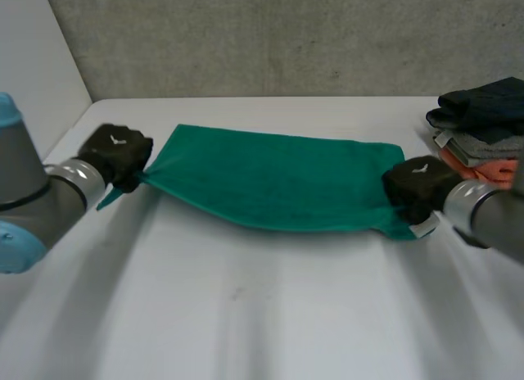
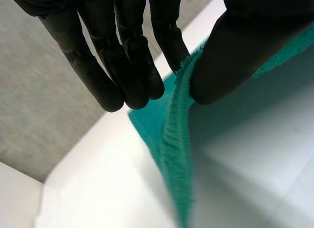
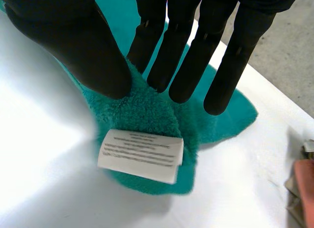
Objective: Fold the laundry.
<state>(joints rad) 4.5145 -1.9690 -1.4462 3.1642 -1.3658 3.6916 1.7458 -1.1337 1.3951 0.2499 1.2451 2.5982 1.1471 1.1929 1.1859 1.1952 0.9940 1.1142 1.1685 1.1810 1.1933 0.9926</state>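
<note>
The green towel (image 1: 270,179) is in the middle of the table (image 1: 246,314), stretched out long between the two hands. Its near edge bows down in the slack.

The left hand (image 1: 119,155), at nine o'clock from the towel, pinches that end's edge between its thumb and straight fingers. The right hand (image 1: 419,187), at three o'clock, has its thumb pressed against its fingers on the corner that carries the white label (image 3: 141,155).

I'd say the job is in its early-to-middle part. The towel is gripped at both ends and pulled straight, but it has not been folded down to a small stack size. I can't tell from here whether it is already doubled once lengthwise. The ends have yet to be brought together, and the towel then has to be laid flat and put away.

A pile of folded clothes (image 1: 481,126) at about two o'clock, dark on top and grey and orange below, suggests other pieces are finished.

The table is white, smooth and bare apart from that. Behind it, at twelve o'clock, is a rough grey concrete wall (image 1: 270,36), with a plain white panel (image 1: 41,61) at about ten.
</note>
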